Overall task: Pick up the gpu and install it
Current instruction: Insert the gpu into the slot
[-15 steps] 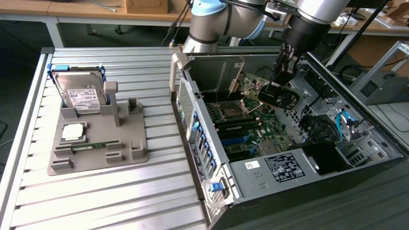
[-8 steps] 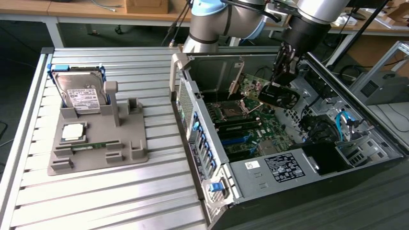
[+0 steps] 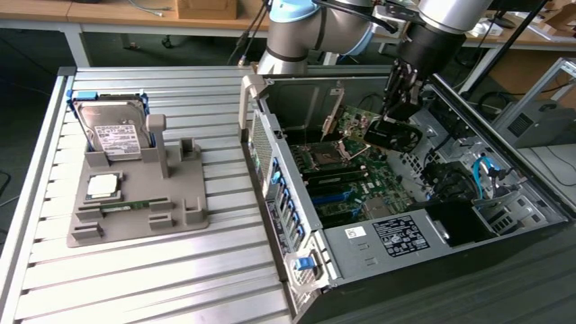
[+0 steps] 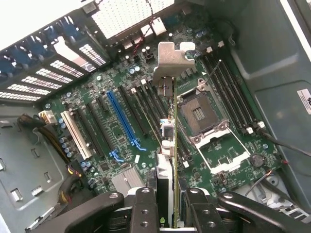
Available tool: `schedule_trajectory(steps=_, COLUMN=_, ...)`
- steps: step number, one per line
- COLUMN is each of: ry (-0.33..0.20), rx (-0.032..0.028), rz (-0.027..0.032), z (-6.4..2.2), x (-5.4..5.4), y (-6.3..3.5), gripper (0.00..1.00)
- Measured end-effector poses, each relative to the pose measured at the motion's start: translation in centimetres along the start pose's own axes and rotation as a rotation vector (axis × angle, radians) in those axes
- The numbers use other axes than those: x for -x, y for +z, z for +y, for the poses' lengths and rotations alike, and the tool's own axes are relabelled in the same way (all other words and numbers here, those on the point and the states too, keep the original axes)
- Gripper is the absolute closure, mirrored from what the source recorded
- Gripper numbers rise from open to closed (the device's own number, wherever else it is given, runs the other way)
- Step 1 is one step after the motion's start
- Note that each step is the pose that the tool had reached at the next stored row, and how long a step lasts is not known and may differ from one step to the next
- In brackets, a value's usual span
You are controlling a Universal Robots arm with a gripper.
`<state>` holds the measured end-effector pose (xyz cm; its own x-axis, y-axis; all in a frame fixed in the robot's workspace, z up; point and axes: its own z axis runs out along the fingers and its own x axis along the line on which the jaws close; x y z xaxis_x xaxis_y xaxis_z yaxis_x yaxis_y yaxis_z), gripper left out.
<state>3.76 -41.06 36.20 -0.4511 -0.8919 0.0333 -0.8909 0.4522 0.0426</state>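
- Install step under way: gripper [image 4: 173,206] fingers [image 4: 145,206] narrowed, pinching the gpu [image 4: 167,60] edge-on over the motherboard [image 4: 121,145], mid-case [image 3: 360,243], not seated
- Seating, I judge, needs its edge square over a slot [image 4: 145,108]
- Case at slatted table's [image 3: 180,270] edge; benches [image 3: 117,10] behind
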Motion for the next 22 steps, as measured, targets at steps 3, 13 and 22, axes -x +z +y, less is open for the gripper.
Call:
schedule_trajectory(steps=3, ry=-0.024, rx=-0.0008, rz=0.0010, z=0.00, x=0.00, y=0.00, gripper=0.73)
schedule_trajectory(steps=13, ry=-0.089, rx=-0.0030, rz=0.0038, z=0.00, x=0.00, y=0.00, gripper=0.73)
schedule_trajectory(steps=22, ry=-0.173, rx=-0.0058, rz=0.0074, z=0.00, x=0.00, y=0.00, gripper=0.73)
